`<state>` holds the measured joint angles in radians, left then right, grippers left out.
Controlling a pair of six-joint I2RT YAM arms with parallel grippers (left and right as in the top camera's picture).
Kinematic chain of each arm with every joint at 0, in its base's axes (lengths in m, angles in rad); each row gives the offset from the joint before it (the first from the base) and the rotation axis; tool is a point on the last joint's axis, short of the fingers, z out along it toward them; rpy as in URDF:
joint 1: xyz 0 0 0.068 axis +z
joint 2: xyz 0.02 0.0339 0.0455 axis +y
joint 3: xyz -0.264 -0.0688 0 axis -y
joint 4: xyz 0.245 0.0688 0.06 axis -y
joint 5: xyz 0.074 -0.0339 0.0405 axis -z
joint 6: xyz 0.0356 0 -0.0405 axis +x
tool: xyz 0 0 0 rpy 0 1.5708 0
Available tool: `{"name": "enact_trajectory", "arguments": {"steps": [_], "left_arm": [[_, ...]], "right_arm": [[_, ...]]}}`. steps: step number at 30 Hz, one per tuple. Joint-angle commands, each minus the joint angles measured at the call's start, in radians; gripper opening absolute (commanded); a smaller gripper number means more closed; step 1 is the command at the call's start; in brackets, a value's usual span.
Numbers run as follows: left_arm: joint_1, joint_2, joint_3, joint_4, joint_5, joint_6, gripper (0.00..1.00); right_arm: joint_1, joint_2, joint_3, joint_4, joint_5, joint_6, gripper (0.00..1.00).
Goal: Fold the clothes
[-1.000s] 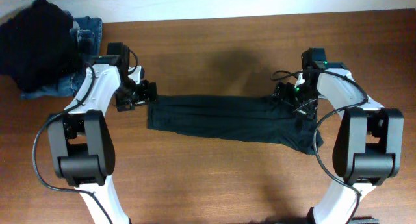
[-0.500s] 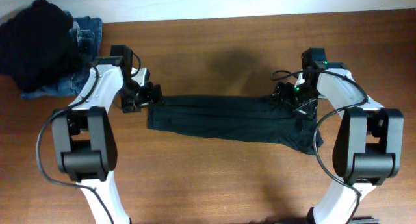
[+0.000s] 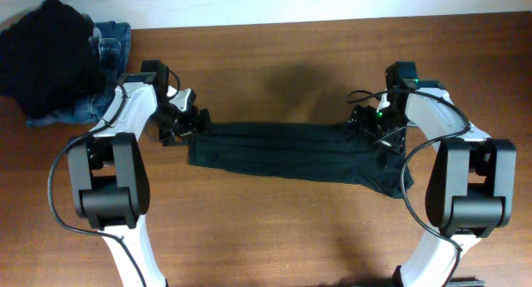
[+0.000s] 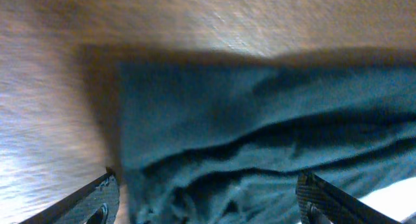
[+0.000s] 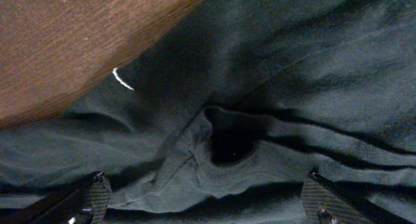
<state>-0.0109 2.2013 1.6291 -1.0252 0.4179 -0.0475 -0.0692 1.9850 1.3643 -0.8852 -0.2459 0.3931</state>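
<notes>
The dark green T-shirt (image 3: 291, 152) lies on the worktop (image 3: 274, 62) gathered into a long, narrow band, with the left hand (image 3: 193, 125) at its left end and the right hand (image 3: 370, 125) over its right end, both spread wide and holding nothing. The lengthwise folds look done, so the step in hand seems to be taking the ends; next, the left hand should drop and pinch all the layers. The left wrist view is blurred, the shirt's right end is partly hidden under the right arm, and whether any fingertip touches the cloth cannot be told.
</notes>
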Motion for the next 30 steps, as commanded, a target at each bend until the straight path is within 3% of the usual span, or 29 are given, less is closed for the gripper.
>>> {"name": "enact_trajectory", "arguments": {"steps": [1,7,14,21,30], "left_arm": [[-0.013,0.076,-0.038,-0.041,0.061,0.030,0.87],[-0.013,0.076,-0.082,-0.062,0.060,0.030,0.87],[-0.013,0.077,-0.157,0.036,0.061,0.030,0.86],[-0.012,0.077,-0.164,0.041,0.057,0.030,0.46],[-0.012,0.076,-0.164,0.041,0.048,0.030,0.26]], "right_arm": [[0.005,0.008,-0.007,0.000,-0.009,0.007,0.99],[0.005,0.008,-0.007,0.000,-0.009,0.007,0.99],[0.005,0.008,-0.007,0.000,-0.010,0.007,0.99],[0.005,0.008,-0.007,0.000,-0.010,0.007,0.99],[0.005,0.008,-0.007,0.000,-0.009,0.007,0.99]]}}
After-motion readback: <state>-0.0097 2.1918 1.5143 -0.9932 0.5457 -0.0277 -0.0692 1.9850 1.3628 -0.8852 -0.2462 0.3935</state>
